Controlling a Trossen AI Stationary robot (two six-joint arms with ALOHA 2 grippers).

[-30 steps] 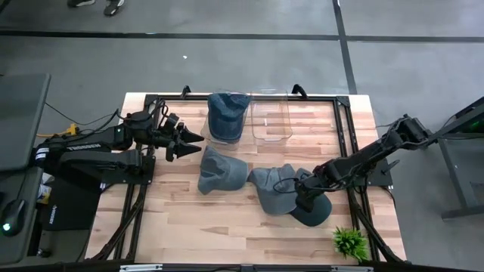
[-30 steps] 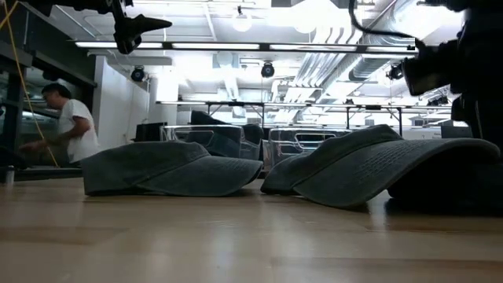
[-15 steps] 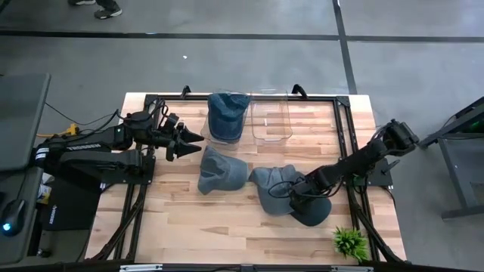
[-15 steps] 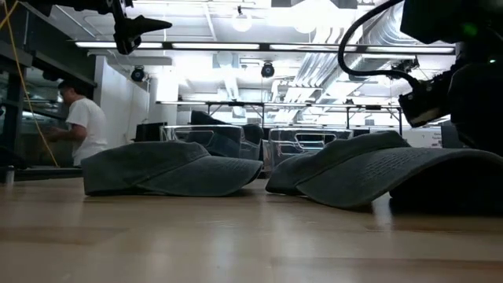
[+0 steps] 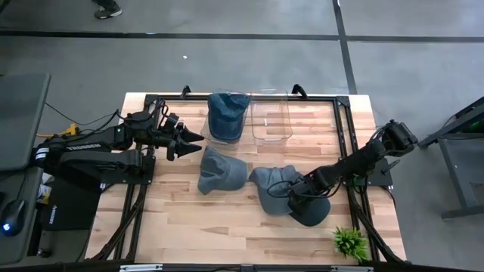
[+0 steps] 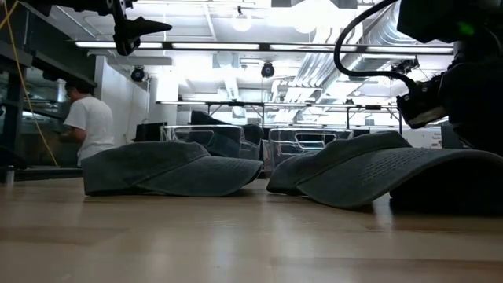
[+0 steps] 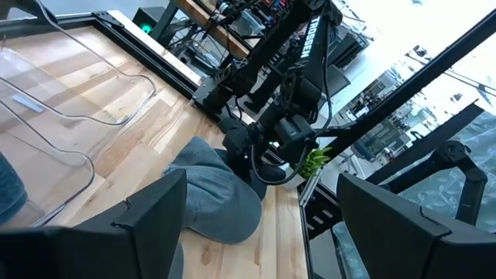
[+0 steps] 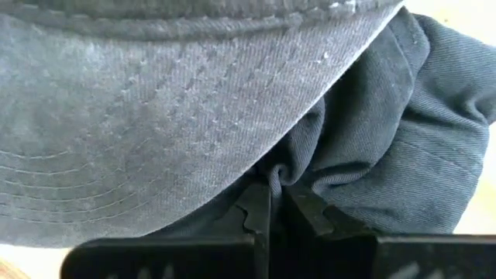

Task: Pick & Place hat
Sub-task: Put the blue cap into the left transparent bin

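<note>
— Where is the hat found?
— A grey hat lies on the table, right of another hat; a third is seen in the left clear bin, beside an empty bin.
— And the grippers?
— The right gripper is closed on the grey hat's fabric. The left gripper is held open above the table, near the bin
</note>
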